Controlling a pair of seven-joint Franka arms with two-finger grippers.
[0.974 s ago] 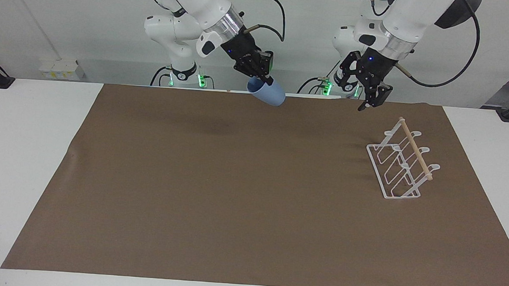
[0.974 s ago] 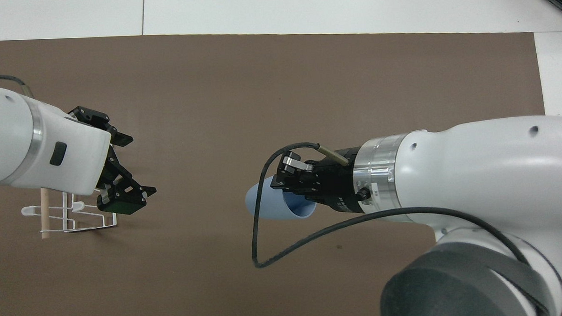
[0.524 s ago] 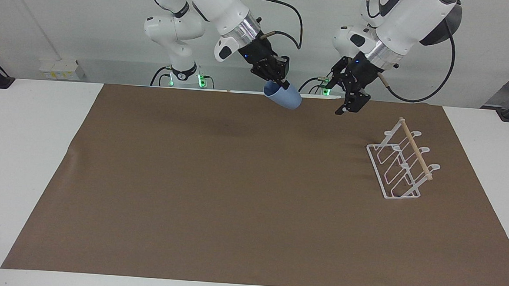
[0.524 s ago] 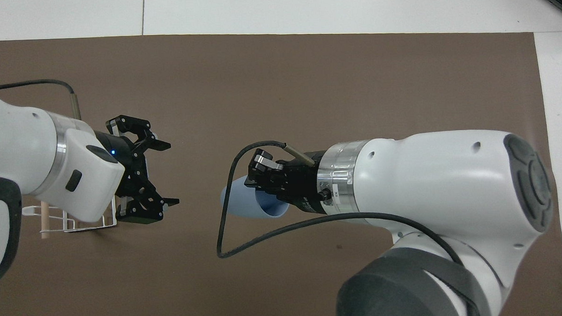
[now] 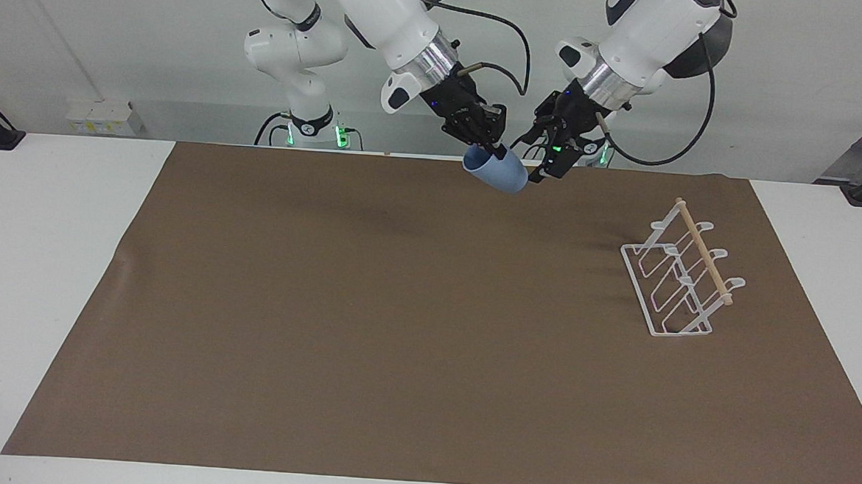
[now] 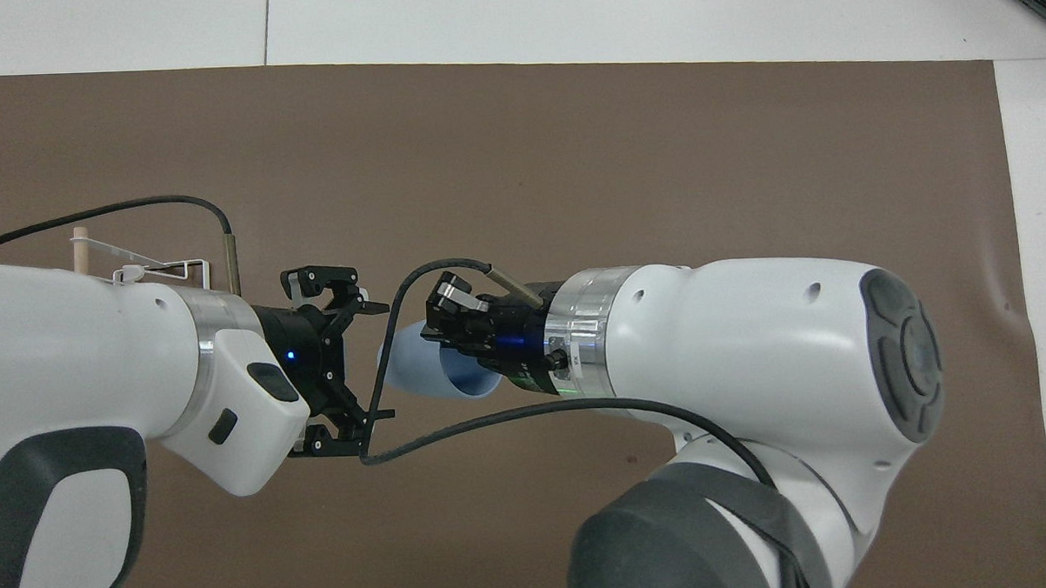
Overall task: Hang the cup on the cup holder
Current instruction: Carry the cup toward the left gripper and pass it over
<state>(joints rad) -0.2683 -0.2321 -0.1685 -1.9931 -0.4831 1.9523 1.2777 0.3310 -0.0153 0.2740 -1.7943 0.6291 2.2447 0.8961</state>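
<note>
The light-blue cup hangs tilted in the air over the brown mat's edge nearest the robots. My right gripper is shut on the cup's rim, one finger inside it. In the overhead view the cup points its base at my left gripper, away from the right gripper. My left gripper is open, its fingers spread just at the cup's base; I cannot tell whether they touch it. The white wire cup holder stands on the mat toward the left arm's end, mostly hidden under the left arm in the overhead view.
The brown mat covers most of the white table. The right arm's black cable loops below the cup in the overhead view.
The right gripper has carried the cup toward the left arm's end. The left gripper has swung away from the cup holder and met the cup's base, fingers still open.
</note>
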